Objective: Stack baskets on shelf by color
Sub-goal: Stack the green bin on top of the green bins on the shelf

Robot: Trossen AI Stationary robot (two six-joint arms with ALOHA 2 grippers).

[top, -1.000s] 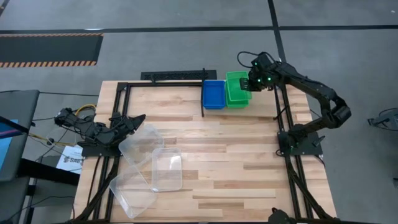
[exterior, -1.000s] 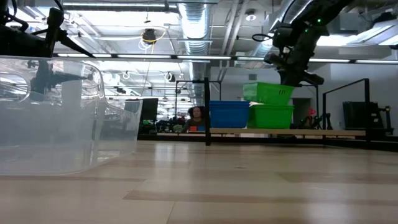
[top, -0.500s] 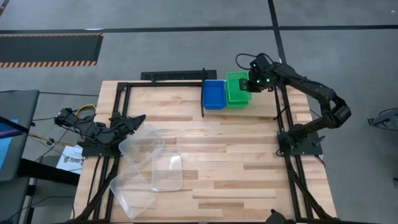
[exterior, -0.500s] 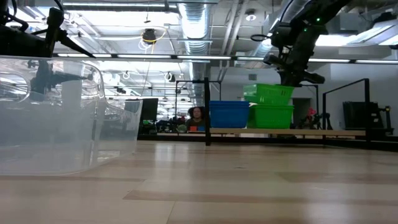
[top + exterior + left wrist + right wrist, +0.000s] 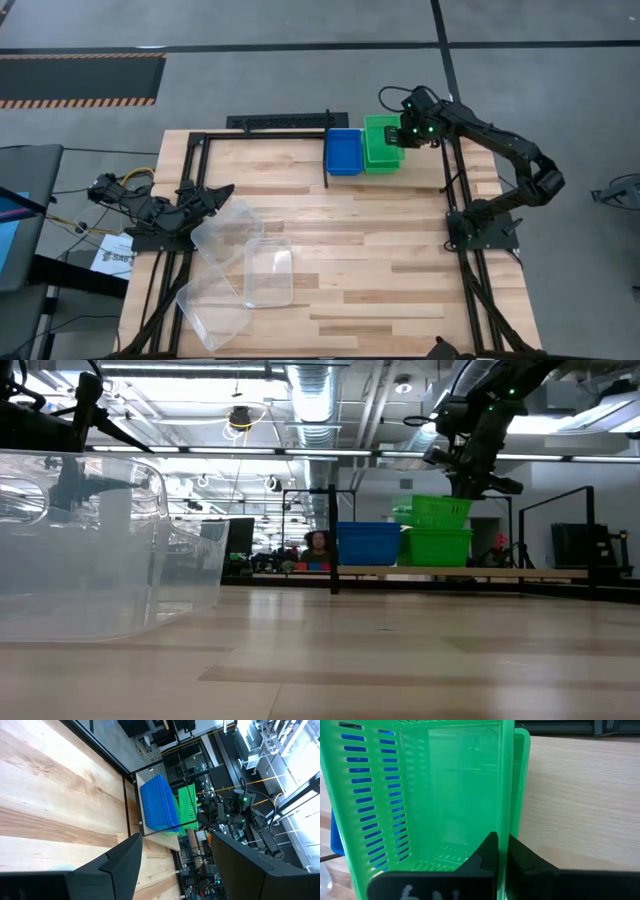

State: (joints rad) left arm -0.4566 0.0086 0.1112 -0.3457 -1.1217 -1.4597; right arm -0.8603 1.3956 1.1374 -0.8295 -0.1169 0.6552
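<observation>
Over at the far right corner of the worktop, the right gripper (image 5: 403, 133) pinches the right-hand wall of a green basket (image 5: 433, 511), one finger inside the wall and one outside, as its own wrist view shows. That basket hangs slightly tilted just above the green stack (image 5: 436, 546) already on the shelf (image 5: 440, 572), not yet nested. The move ahead, as I judge it, turns on this: the held basket lies almost squarely over the stack, its long axis running toward the far edge like those beneath, so it only needs to come straight down and level out before the fingers let go.

The blue stack (image 5: 343, 151) sits touching the green one on its left, also on the shelf; I cannot tell how many baskets are in either. Nothing lies in any basket.

Three clear baskets (image 5: 268, 272) lie loose near the front left corner, overlapping one another at odd angles, empty. The left gripper (image 5: 222, 190) rests beside them at the left edge, fingers spread wide and holding nothing, its tips just by the nearest clear rim. That arm is plainly the nearer one for those three.

A person (image 5: 318, 547) shows far behind the shelf.
</observation>
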